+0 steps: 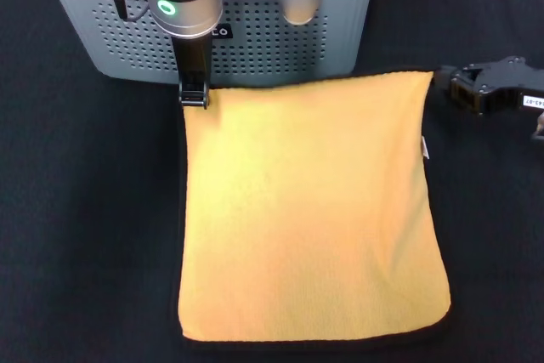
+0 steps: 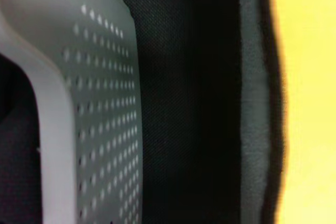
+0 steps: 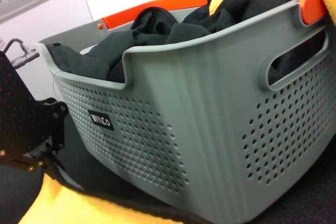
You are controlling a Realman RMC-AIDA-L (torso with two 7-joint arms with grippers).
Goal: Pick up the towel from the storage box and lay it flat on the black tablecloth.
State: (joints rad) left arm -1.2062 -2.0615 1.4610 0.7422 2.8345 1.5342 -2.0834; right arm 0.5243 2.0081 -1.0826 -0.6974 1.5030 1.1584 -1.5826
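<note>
Black tablecloth (image 1: 85, 210) carries flat towel (image 1: 310, 210), storage box (image 1: 340, 31).

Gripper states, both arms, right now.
Left gripper: down at the far left corner of the towel; shut.
Right gripper: off the towel's far right corner, holding nothing; shut.

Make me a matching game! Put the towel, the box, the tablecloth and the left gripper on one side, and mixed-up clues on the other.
1 towel
2 storage box
3 black tablecloth
4 left gripper

A grey with little holes
B at the towel's far left corner
C spread flat, orange-yellow
D lies under everything

Pairs: 1-C, 2-A, 3-D, 4-B
</note>
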